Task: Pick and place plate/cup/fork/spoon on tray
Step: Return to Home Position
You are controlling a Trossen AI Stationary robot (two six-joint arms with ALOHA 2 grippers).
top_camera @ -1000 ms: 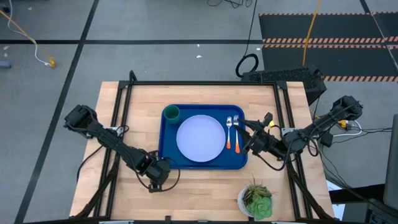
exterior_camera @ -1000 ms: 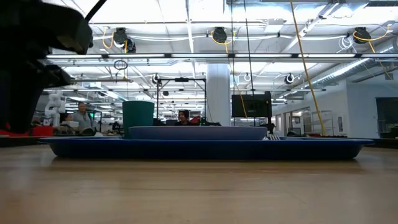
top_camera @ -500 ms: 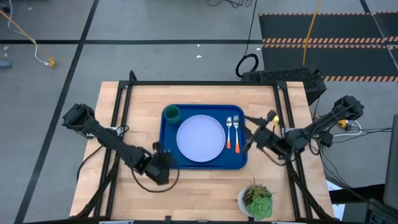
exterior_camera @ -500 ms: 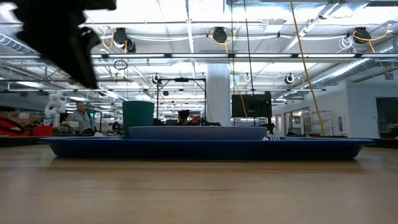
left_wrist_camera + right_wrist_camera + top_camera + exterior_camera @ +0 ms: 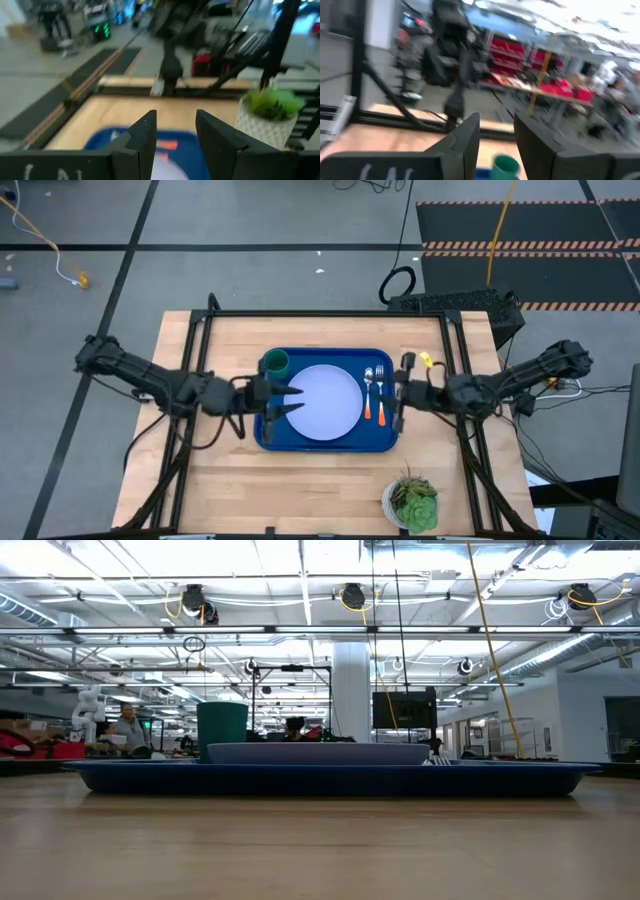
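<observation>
All four pieces sit on the large blue rectangular plastic tray (image 5: 330,448): the round pale lavender-white plate (image 5: 325,402) at centre, the small dark green cup (image 5: 275,362) at its 11 o'clock, and the small orange-handled metal fork and spoon (image 5: 367,410) side by side at 3 o'clock. My left gripper (image 5: 295,398) hangs over the tray's 9 o'clock rim, fingers apart and empty. My right gripper (image 5: 400,394) is over the 3 o'clock rim, also spread and empty. From overhead I cannot judge my height. If I am low, retreating could snag the rim, drag the tray or clip the cup.
</observation>
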